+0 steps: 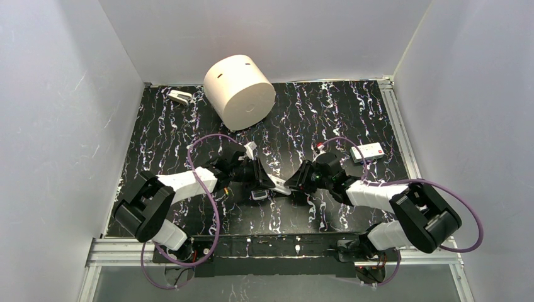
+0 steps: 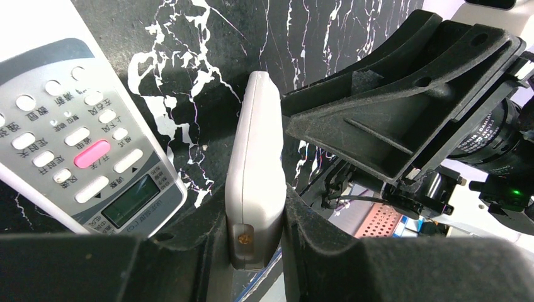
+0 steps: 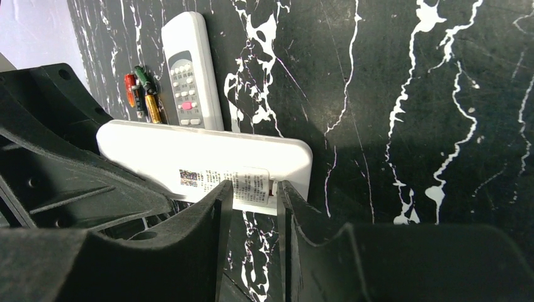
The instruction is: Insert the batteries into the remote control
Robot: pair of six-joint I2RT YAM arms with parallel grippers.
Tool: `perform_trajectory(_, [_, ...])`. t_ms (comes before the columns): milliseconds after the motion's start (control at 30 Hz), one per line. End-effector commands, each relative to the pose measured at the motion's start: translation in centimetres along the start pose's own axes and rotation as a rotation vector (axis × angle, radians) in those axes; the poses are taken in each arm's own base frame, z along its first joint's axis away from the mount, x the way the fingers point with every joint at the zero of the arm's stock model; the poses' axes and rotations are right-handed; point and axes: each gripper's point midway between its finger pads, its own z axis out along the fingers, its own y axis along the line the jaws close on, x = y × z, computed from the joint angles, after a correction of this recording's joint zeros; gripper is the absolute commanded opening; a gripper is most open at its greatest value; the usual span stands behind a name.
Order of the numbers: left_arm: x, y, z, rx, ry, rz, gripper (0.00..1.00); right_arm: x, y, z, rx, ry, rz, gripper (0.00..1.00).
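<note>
From above, the left gripper [image 1: 263, 181] and right gripper [image 1: 295, 181] meet mid-tabletop [image 1: 315, 119] at the remote control [image 1: 281, 187].

Left wrist: the left gripper clamps it on edge, just beside a second remote [image 2: 82, 138] lying face up.

Right wrist: the right gripper stands partly open at its labelled back, nothing clamped. The batteries [image 3: 142, 94] lie beside the second remote.

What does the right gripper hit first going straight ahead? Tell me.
The white remote held by the left gripper: its labelled back lies directly ahead of the right gripper, though depth is unclear.
</note>
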Motion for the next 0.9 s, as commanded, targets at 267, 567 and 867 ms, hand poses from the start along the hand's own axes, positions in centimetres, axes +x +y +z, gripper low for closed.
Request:
perform_trajectory(267, [2.2, 4.4, 0.5, -0.17, 0.079, -0.021, 0.0, 0.6, 5.1, -0.4, -0.337, 0.017, 0.125, 0.4])
perform_trajectory(567, [2.8, 5.6, 1.0, -0.226, 0.096, -0.031, 0.0, -1.1, 9.6, -2.2, -0.527, -0.028, 0.112, 0.39])
perform_trajectory(867, [2.9, 6.7, 0.4, -0.307, 0.082, -0.037, 0.0, -2.2, 10.7, -3.5, -0.565, -0.088, 0.104, 0.38])
